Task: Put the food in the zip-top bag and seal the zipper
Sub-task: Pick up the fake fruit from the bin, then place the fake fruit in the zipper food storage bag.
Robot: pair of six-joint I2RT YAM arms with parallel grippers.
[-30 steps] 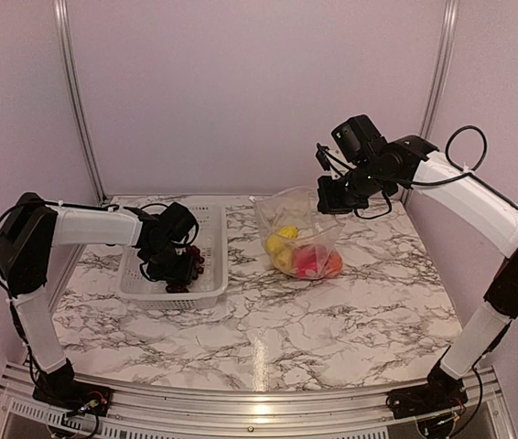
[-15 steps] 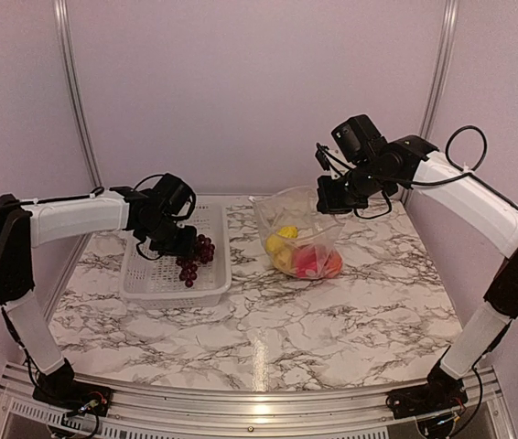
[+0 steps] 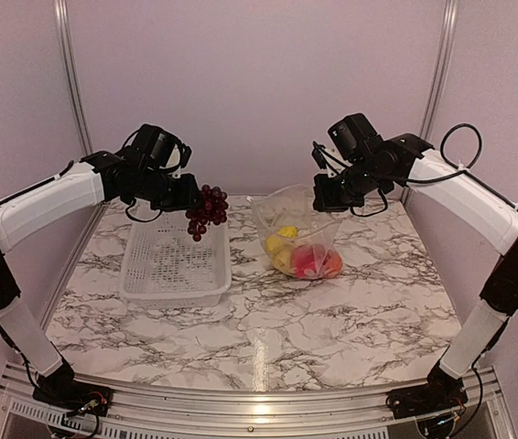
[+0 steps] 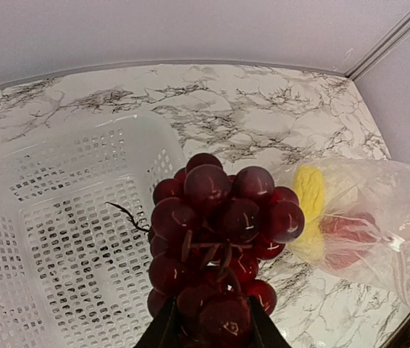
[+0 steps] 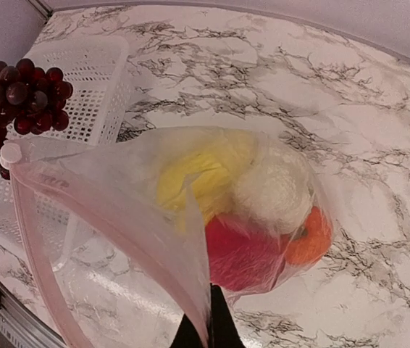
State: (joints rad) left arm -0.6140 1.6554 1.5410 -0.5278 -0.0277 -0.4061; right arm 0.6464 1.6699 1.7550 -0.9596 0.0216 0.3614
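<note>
My left gripper (image 3: 186, 195) is shut on the dark purple grape bunch (image 3: 206, 211) and holds it in the air above the basket's far right corner; in the left wrist view the bunch (image 4: 219, 239) fills the middle, pinched between the jaws at the bottom. My right gripper (image 3: 325, 199) is shut on the upper edge of the clear zip-top bag (image 3: 288, 219) and holds its mouth lifted and open. Inside the bag (image 5: 190, 210) lie a yellow piece (image 5: 190, 174), a pale whitish piece (image 5: 274, 192), a red piece (image 5: 245, 254) and an orange fruit (image 5: 314, 239). The pinkish zipper strip (image 5: 27, 225) ends in a white slider tab (image 5: 9, 154).
A white slotted basket (image 3: 175, 262) stands on the marble table (image 3: 332, 320) at the left, with nothing showing in it; it also shows in the left wrist view (image 4: 60, 239). Pink walls and metal frame posts close in the back and sides.
My left gripper has lifted the grape bunch out of the basket and carried it up and right, toward the bag. The right gripper and the bag have hardly moved.
</note>
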